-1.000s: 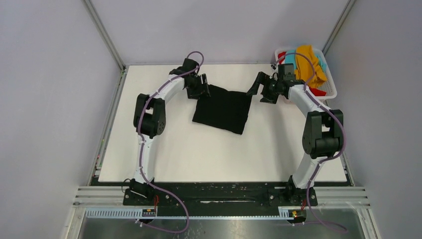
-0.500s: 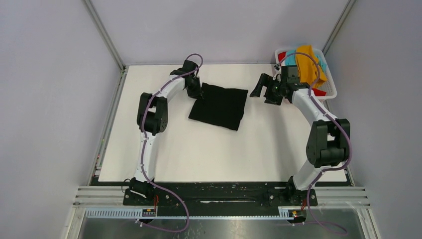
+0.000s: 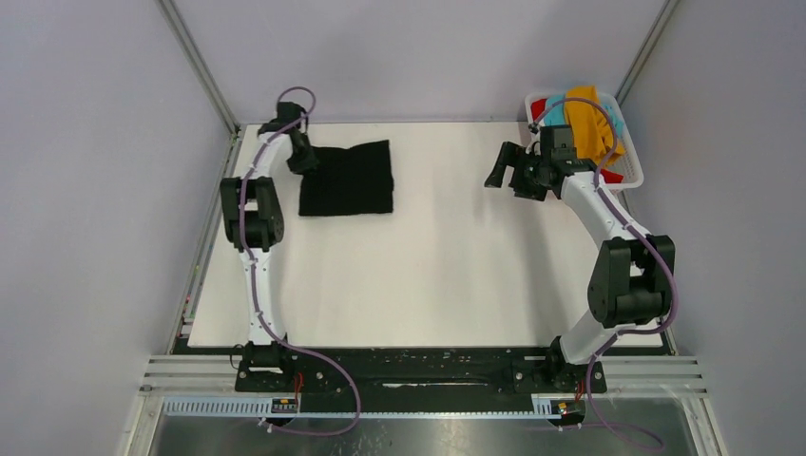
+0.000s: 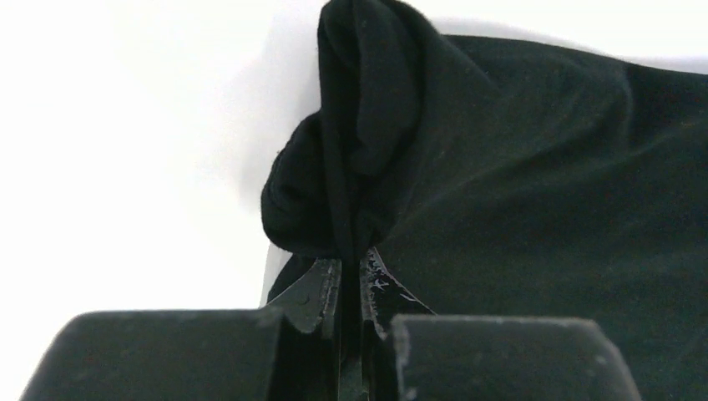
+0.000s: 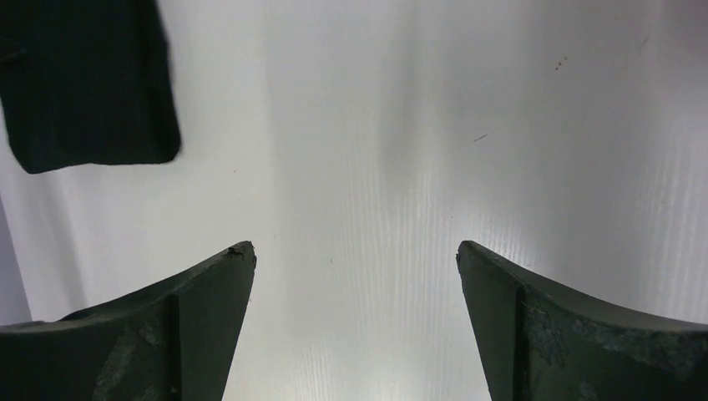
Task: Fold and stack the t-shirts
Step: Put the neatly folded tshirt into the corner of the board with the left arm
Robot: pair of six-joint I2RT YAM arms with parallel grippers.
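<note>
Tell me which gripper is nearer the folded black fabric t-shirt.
Left. The left gripper pinches the black t-shirt's corner; the right gripper hangs open far to its right.

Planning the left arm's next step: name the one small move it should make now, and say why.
Probably keep the left end effector shut and drag the shirt further left and back, then let go: it pinches a bunched corner of the black t-shirt, which is still on its way to the far left corner of the table.

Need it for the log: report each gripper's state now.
Left gripper: shut on the black shirt.
Right gripper: open, holding nothing.
</note>
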